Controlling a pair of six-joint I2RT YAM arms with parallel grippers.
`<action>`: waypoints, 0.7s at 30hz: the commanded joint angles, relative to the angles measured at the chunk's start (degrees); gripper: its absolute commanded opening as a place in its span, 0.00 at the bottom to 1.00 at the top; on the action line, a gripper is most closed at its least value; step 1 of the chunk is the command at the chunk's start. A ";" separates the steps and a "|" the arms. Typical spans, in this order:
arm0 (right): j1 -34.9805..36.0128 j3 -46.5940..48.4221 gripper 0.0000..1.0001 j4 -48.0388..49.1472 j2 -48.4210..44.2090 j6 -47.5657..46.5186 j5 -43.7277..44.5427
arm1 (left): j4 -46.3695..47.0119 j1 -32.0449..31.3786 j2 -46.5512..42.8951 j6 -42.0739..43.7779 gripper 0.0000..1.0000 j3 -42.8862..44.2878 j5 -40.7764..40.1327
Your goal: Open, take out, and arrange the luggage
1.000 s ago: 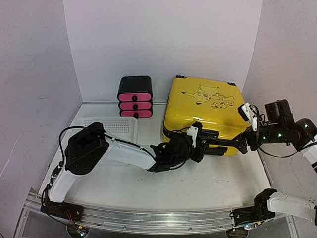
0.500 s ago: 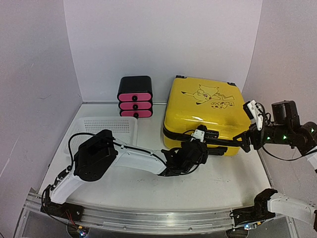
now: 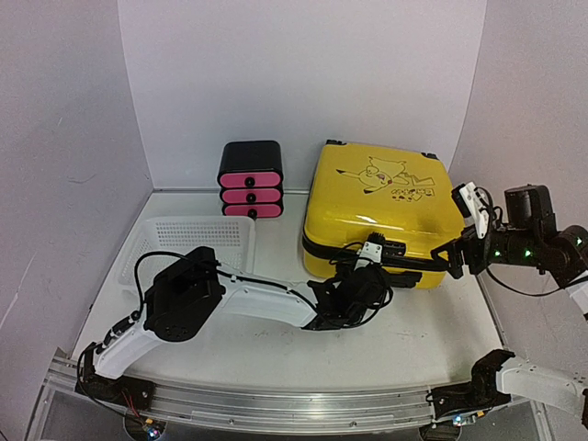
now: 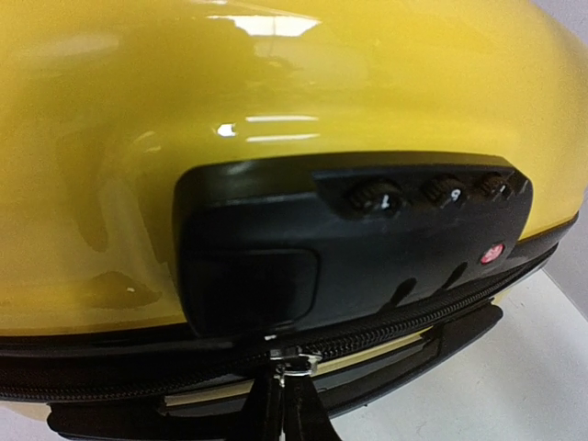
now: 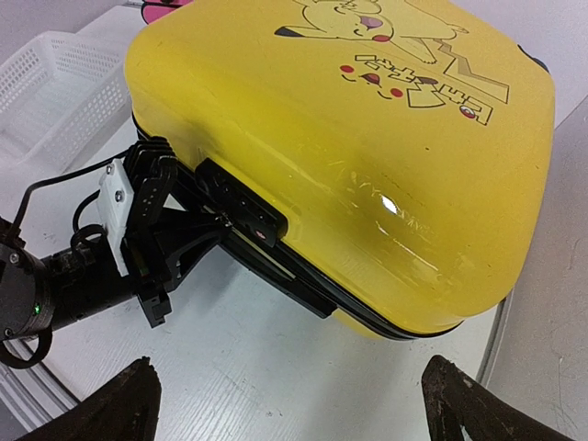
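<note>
Across the white worktop (image 3: 257, 358) the suitcase (image 3: 367, 211) shows us its zipper band (image 4: 395, 326) running sideways, our left jaws pinching the zipper pull (image 4: 292, 363), right jaws spread off its right end.

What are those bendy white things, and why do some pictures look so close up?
They are two robot arms bolted to a table. One picture is taken from above. The other two come from little cameras on each arm's wrist, so everything there looks very close. On the table sit a yellow suitcase, a black-and-pink drawer box and a white basket. The left hand is pinched shut on the suitcase's zipper pull. The right hand is wide open near the suitcase and holds nothing.
</note>
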 commanded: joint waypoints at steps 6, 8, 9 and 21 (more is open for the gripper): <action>0.10 -1.10 0.98 3.50 0.24 -0.44 -0.45 | 0.95 1.96 -2.63 0.37 0.00 -0.27 -1.62; 0.10 -1.43 0.98 3.53 0.16 -0.66 -0.22 | 1.39 1.94 -3.78 0.50 0.00 -1.90 -0.44; 0.14 -1.55 0.98 3.55 0.14 -0.81 -0.19 | 1.54 1.98 -4.18 0.89 0.00 -2.53 -0.22; 0.38 -5.50 0.98 4.07 -1.08 -10.42 -4.41 | 2.62 2.86 -12.26 4.38 0.00 -13.79 -4.92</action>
